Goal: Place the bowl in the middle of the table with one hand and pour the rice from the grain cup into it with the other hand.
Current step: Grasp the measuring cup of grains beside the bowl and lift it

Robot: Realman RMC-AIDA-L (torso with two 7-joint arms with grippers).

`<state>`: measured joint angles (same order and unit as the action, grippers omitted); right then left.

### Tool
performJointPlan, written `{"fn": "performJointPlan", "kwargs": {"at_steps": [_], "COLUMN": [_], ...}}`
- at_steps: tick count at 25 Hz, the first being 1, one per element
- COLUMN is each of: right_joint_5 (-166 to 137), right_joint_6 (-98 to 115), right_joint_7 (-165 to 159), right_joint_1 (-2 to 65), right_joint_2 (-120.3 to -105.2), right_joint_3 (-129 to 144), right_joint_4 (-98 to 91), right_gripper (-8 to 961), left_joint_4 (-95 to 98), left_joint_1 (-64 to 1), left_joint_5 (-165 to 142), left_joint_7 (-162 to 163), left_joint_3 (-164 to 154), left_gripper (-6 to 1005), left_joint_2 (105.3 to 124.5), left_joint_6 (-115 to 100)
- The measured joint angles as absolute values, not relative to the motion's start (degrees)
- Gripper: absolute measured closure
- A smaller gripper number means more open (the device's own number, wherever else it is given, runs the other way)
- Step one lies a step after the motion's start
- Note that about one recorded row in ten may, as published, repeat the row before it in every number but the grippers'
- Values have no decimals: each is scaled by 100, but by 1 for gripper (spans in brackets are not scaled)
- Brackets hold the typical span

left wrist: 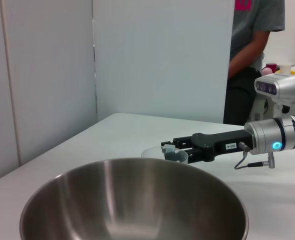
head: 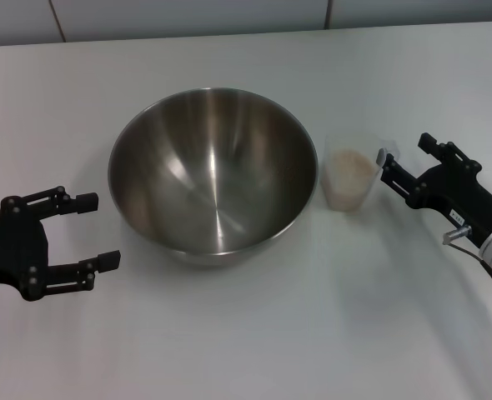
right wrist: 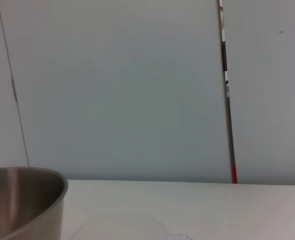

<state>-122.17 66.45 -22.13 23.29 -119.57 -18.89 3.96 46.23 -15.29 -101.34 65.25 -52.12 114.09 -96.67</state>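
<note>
White, smooth table (head: 246,333) carries the shiny steel bowl (head: 213,174) at its middle, empty inside. Just beside it stands the clear tapered grain cup (head: 352,175) of pale rice (head: 350,171). Right gripper (head: 388,162) reaches its handle; grip unclear. Left gripper (head: 93,231) gapes apart, released.

text: none legible | small white label on right end effector (left wrist: 230,146): unreadable
</note>
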Motion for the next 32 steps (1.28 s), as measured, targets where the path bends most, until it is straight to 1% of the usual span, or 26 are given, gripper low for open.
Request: {"fn": "performJointPlan", "kwargs": {"at_steps": [32], "right_joint_5": [-12229], "right_joint_6": [6679], "right_joint_7": [-1973], "right_joint_1": [2316], "right_joint_2": [-11964], "right_joint_3": [-1851], "right_joint_4": [457], "right_gripper": [205], "left_joint_4": [4566], "left_joint_1": [-1501], "left_joint_5": [-10134], "left_joint_7": [6466], "left_joint_3": [-5212], "left_gripper": [186], "left_joint_2": [11435], "left_joint_6": [-9606]}}
